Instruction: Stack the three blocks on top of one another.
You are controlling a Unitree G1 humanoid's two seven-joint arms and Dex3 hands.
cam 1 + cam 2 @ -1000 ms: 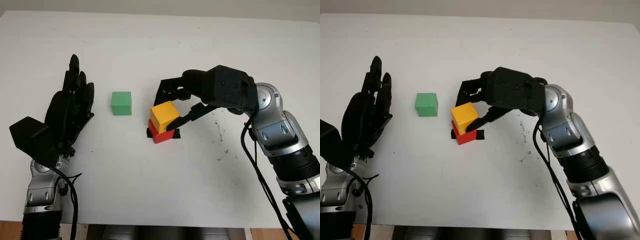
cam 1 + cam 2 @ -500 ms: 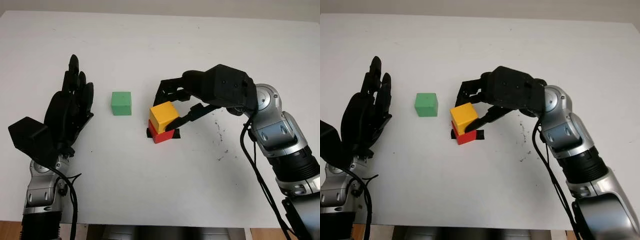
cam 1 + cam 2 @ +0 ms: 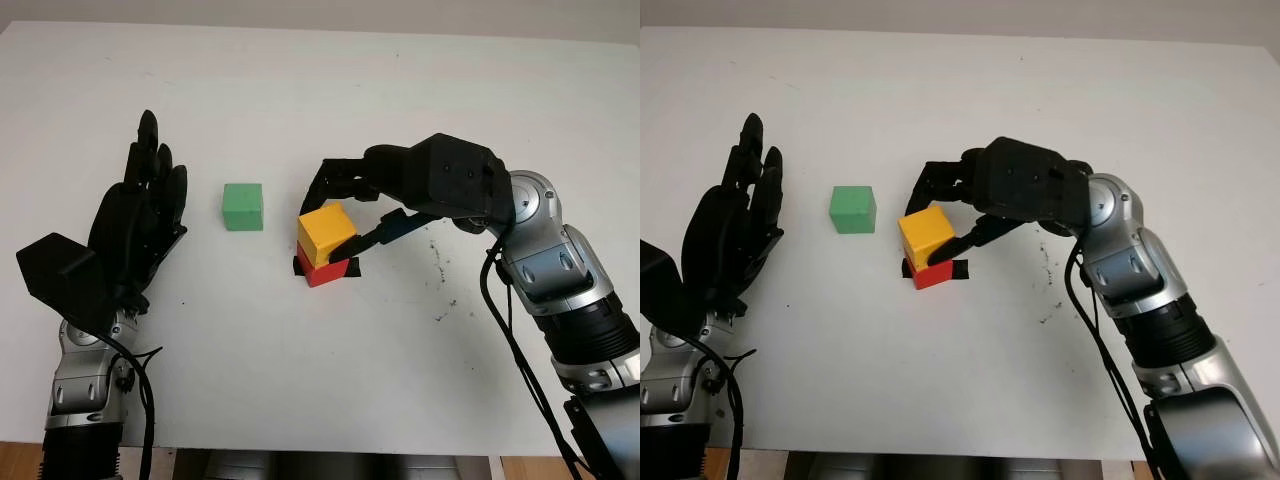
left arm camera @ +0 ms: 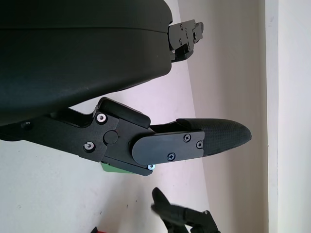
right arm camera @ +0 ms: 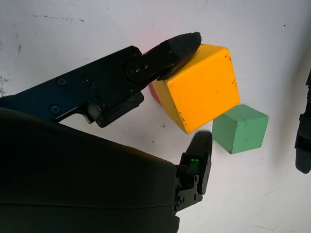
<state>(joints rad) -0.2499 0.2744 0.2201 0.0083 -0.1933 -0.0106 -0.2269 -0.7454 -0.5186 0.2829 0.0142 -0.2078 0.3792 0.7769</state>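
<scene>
- Right hand (image 3: 345,215) is opening about the yellow block (image 3: 327,233): one finger lies along its near side, others reach over the far side
- Yellow block sits on the red block (image 3: 322,271), turned slightly out of line with it; the red block stands on a dark mark on the white table (image 3: 300,380)
- Green block (image 3: 243,206) stands alone, near the pair on their left, not yet stacked
- Left hand (image 3: 130,235) is open, raised above the table's left part, beyond the green block
- Judgement: blocks look light, rigid and smooth-faced; take hold on two opposite flat sides, squarely, since a corner grip could twist them
- Risk: a skewed yellow block leaves a poorer seat for the green one
</scene>
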